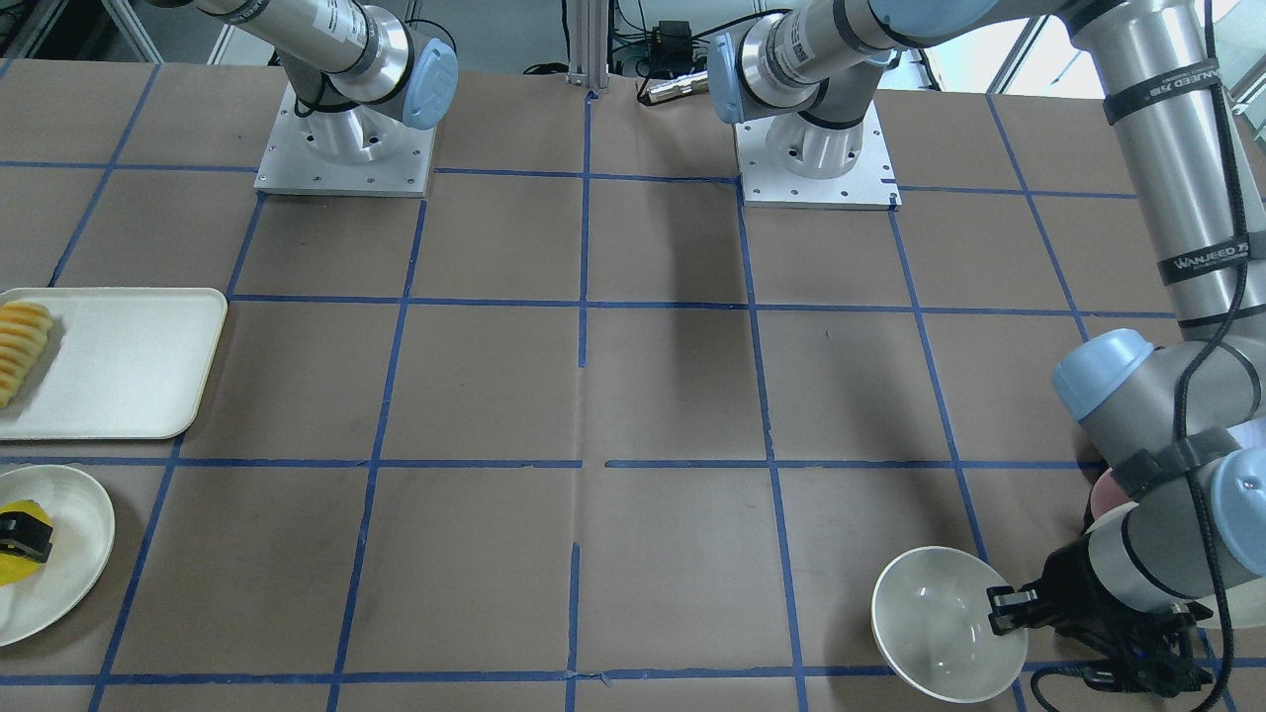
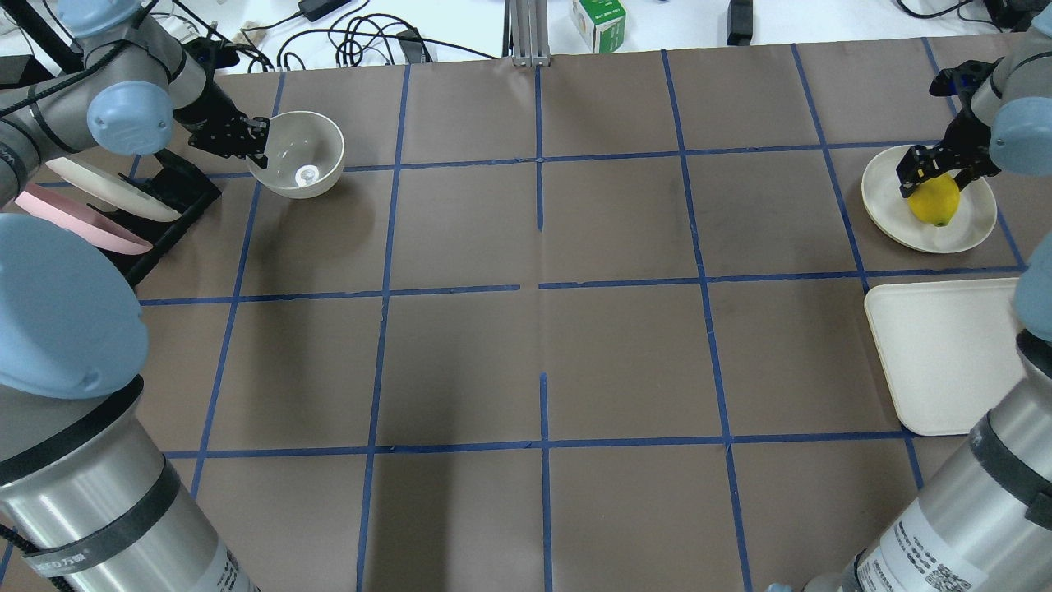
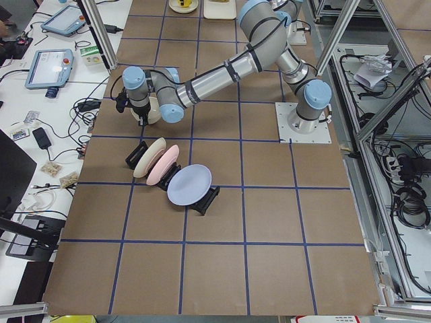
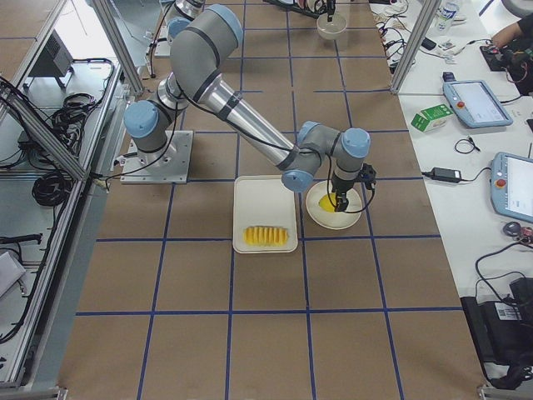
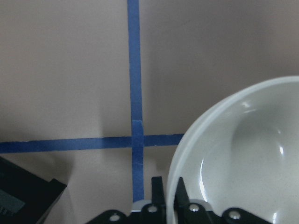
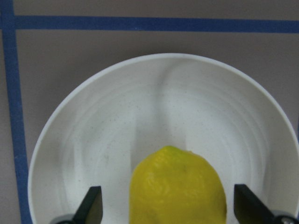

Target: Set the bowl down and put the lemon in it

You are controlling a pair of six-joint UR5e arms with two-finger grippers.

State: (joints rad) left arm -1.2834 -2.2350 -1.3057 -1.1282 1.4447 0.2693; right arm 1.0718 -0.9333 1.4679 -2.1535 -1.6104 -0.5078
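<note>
The off-white bowl (image 2: 304,152) is at the table's far left, near a dish rack. My left gripper (image 2: 255,140) is shut on its rim; in the left wrist view its fingertips (image 5: 156,189) pinch the bowl's wall (image 5: 243,154). The bowl (image 1: 935,623) looks slightly tilted, and I cannot tell whether it touches the table. The yellow lemon (image 2: 934,201) lies on a cream plate (image 2: 970,230) at the far right. My right gripper (image 2: 933,168) is over it, open. In the right wrist view its fingers (image 6: 93,207) stand on either side of the lemon (image 6: 177,186), apart from it.
A black dish rack (image 2: 177,193) beside the bowl holds a cream plate (image 2: 107,189), a pink plate (image 2: 82,222) and a blue plate (image 3: 188,185). A white rectangular tray (image 1: 129,361) with ridged yellow slices (image 1: 20,351) lies next to the lemon's plate (image 1: 74,554).
</note>
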